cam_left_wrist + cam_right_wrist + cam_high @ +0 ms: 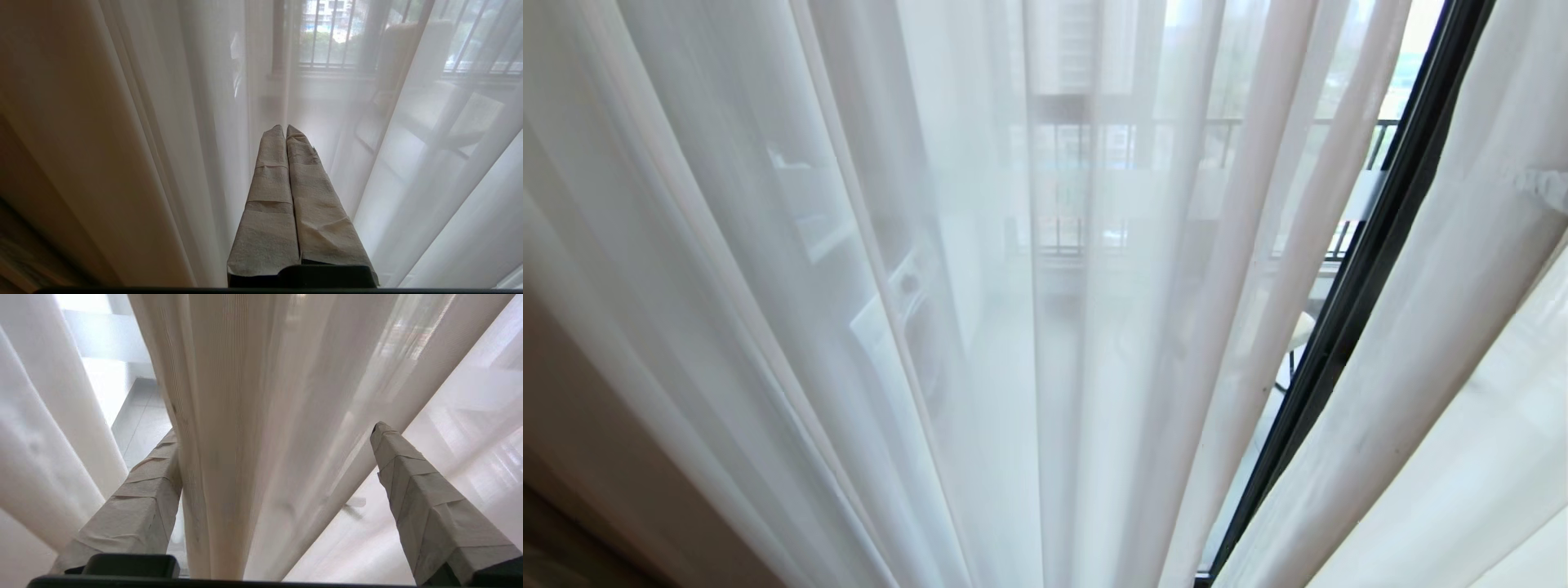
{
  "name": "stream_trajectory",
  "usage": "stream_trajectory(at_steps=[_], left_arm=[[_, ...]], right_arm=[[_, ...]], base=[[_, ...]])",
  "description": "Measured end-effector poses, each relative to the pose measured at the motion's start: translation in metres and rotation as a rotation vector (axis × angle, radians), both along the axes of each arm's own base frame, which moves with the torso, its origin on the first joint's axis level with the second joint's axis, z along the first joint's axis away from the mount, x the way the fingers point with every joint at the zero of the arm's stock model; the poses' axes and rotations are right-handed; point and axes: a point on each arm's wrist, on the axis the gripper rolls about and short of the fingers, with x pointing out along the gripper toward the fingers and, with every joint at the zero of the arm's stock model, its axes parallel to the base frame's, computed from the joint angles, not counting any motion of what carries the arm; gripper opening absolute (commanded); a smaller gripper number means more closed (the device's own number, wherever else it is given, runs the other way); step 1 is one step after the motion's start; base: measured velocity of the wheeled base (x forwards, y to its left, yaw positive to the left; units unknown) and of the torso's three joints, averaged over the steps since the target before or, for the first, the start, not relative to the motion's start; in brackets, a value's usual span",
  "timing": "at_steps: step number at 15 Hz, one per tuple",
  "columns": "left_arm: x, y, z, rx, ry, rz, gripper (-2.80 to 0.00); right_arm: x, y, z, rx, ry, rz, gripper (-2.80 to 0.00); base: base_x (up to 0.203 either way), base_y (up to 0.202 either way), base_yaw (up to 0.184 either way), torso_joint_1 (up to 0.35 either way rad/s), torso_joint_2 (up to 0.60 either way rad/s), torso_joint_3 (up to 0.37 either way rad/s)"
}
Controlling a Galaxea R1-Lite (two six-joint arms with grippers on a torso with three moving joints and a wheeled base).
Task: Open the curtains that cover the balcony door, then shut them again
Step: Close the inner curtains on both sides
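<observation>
The sheer curtains (980, 327) are hung across nearly the whole of the balcony door (1372, 269), whose black frame is seen only through a narrow gap towards the right edge of the head view; the railing (1225, 131) and the balcony floor are seen dimly through the cloth. A thicker beige drape (49, 134) is seen hanging at the far left.

The right gripper (278, 433) is spread wide, and a gathered fold of sheer cloth lies between its taped fingers (139, 506), touching the inner face of one and clear of the other. Nothing is pinched. The fold is judged either to be lined up for a grasp or to have been let go; which of the two cannot be told.

The left gripper (284, 127) is pressed together, empty, and pointed at the sheer just beside the drape, seemingly parked.
</observation>
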Motion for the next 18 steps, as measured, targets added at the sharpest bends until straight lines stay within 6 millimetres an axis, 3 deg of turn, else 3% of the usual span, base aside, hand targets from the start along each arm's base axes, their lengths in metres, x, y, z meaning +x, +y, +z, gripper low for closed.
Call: stream_trajectory(at_steps=[4,5,18], left_arm=[[0.000,0.000,0.000,0.000,0.000,0.000,-2.80],[0.000,0.000,0.000,0.000,0.000,-0.001,-2.80],[0.000,0.000,0.000,0.000,0.000,0.000,-2.80]], right_arm=[[-0.038,0.000,-0.007,0.000,0.000,0.073,0.00],[-0.042,-0.001,-0.006,0.004,-0.011,0.080,-2.80],[-0.053,-0.001,-0.010,-0.002,-0.008,0.111,-2.80]], base=[[0.000,0.000,0.000,0.000,0.00,0.000],[0.000,0.000,0.000,0.000,0.00,0.000],[0.000,0.000,0.000,0.000,0.00,0.000]])
